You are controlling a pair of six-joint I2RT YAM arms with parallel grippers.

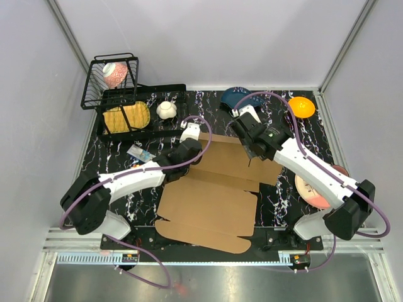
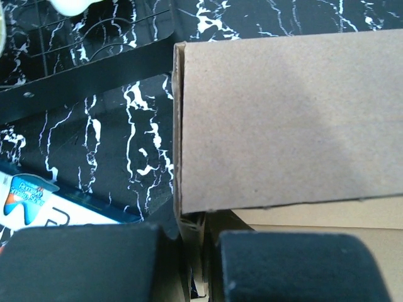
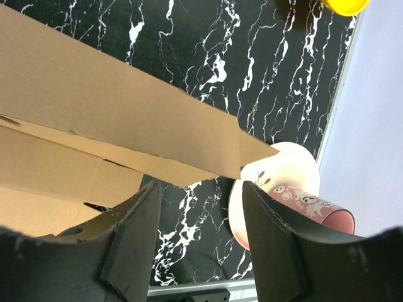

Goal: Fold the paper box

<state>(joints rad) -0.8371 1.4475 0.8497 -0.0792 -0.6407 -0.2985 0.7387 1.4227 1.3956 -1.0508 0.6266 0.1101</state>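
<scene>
The paper box point(image 1: 211, 201) is a large brown corrugated sheet lying mostly flat in the middle of the table, with its far panel point(image 2: 283, 119) raised. My left gripper point(image 1: 191, 151) is at that panel's left edge. In the left wrist view the left gripper point(image 2: 198, 236) is shut on the thin cardboard edge. My right gripper point(image 1: 252, 150) is at the panel's right end. In the right wrist view the right gripper point(image 3: 200, 195) stands open, and the pointed flap point(image 3: 157, 119) hangs just beyond its fingertips with nothing between the fingers.
A black wire basket point(image 1: 110, 82) and a black rack point(image 1: 141, 113) stand at the back left, with a white pot point(image 1: 166, 110) in the rack. A blue bowl point(image 1: 234, 95) and an orange bowl point(image 1: 301, 107) sit at the back right. A white plate point(image 3: 271, 182) carrying a pink cup point(image 3: 315, 211) lies right of the box. A small packet point(image 1: 140, 153) lies to the left.
</scene>
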